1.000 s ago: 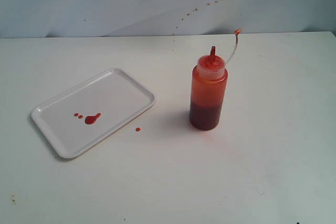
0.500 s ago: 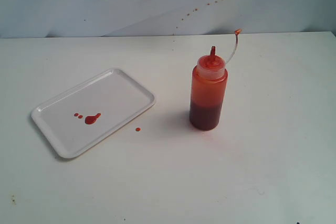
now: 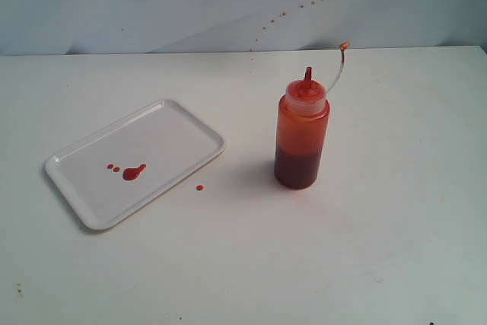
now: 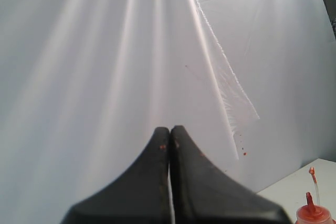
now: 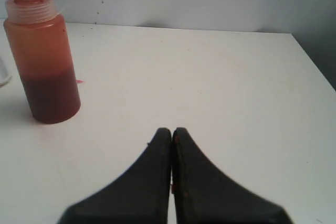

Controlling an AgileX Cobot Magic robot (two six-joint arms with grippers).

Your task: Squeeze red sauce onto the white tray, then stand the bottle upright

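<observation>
Left gripper [image 4: 169, 131] and right gripper [image 5: 171, 131] show jaws pressed together on nothing, and neither bottle nor tray has shifted in the last second: the bottle [image 3: 302, 138] stands upright on the table [image 3: 380, 234] near the white tray [image 3: 171, 133] carrying red sauce [image 3: 134, 172], so the task reads complete.

One bottle [image 3: 302, 131], one white tray [image 3: 183, 131], four red sauce spots [image 3: 134, 172], two hands [image 4: 169, 132] [image 5: 171, 131]

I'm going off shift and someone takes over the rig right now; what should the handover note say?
Left gripper: shut, empty, pointed at the backdrop.
Right gripper: shut, empty, over the table, apart from the bottle.
Bottle stands upright on the table, right of the white tray.
Red sauce: blob and two drops on the tray; one stray drop on the table beside it.
Both steps look done; nothing seems left.
</observation>
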